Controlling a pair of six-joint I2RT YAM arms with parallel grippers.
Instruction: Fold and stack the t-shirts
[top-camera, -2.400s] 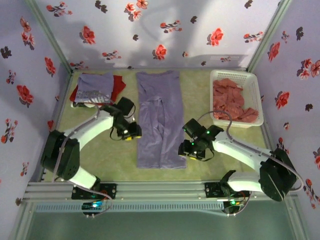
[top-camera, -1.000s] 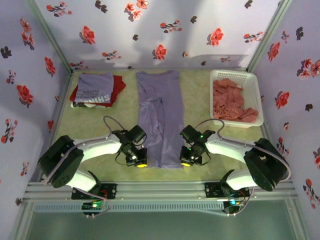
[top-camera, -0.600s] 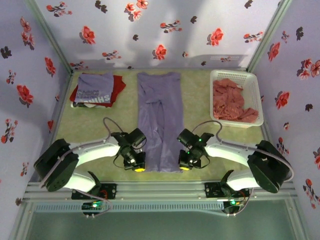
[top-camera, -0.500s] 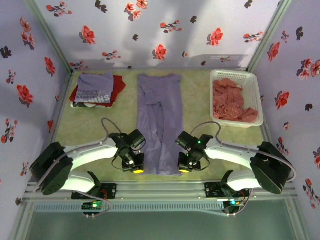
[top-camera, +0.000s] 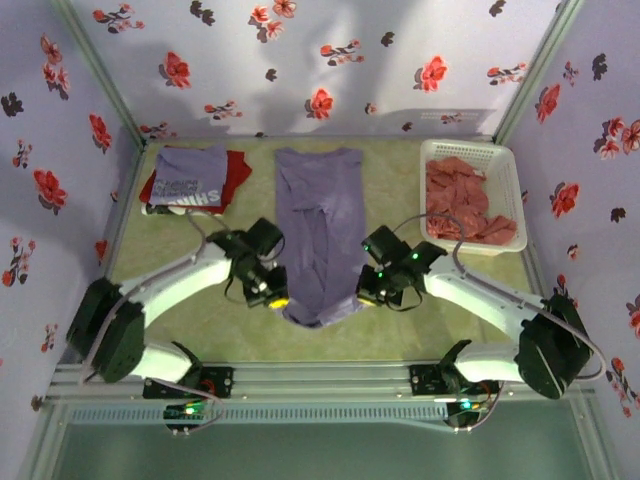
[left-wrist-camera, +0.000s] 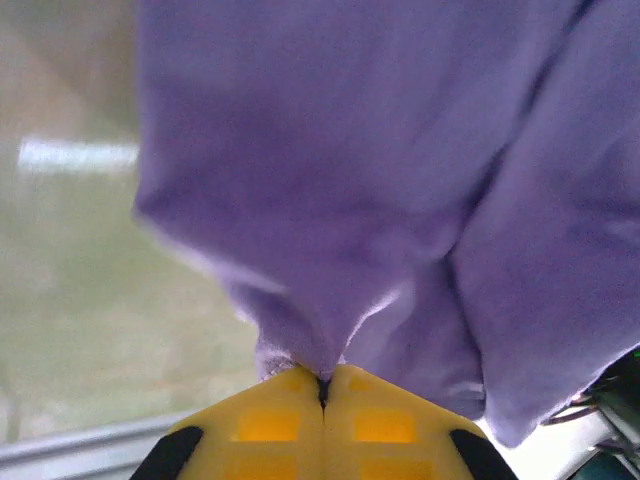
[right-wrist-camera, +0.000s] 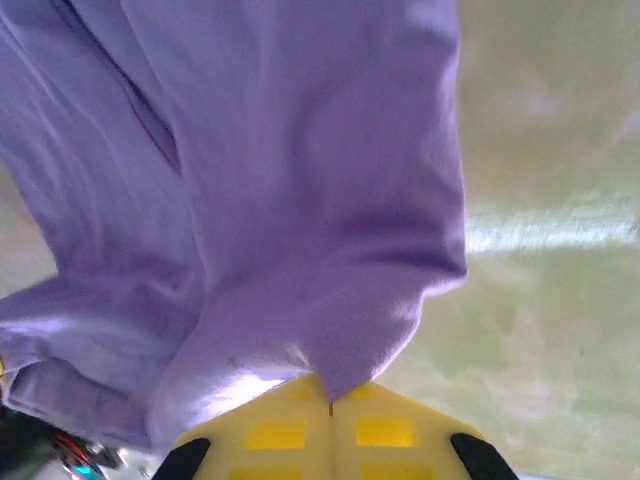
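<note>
Top external view: the plain lavender t-shirt is seen stretched lengthwise down the middle of the green surface. Its collar end is laid flat toward the far wall, while its near end is raised off the surface and bunched into a sagging fold. That near end is held at both corners. The left fingers are clamped tight on the left corner of the hem, and the right fingers are clamped tight on the right corner, with the two arms angled inward from either side of the garment.

In the left wrist view, the yellow pads are seen pressed together with a pinch of lavender cloth caught at their tips, and the rest of the cloth is draped in folds beyond them. In the right wrist view, the yellow pads are likewise closed on a pinched corner of the same cloth.

At the far left of the surface, a folded lettered purple t-shirt is laid on top of a red t-shirt, well apart from the lavender one. At the far right, salmon-red t-shirts are heaped inside a white basket.
</note>
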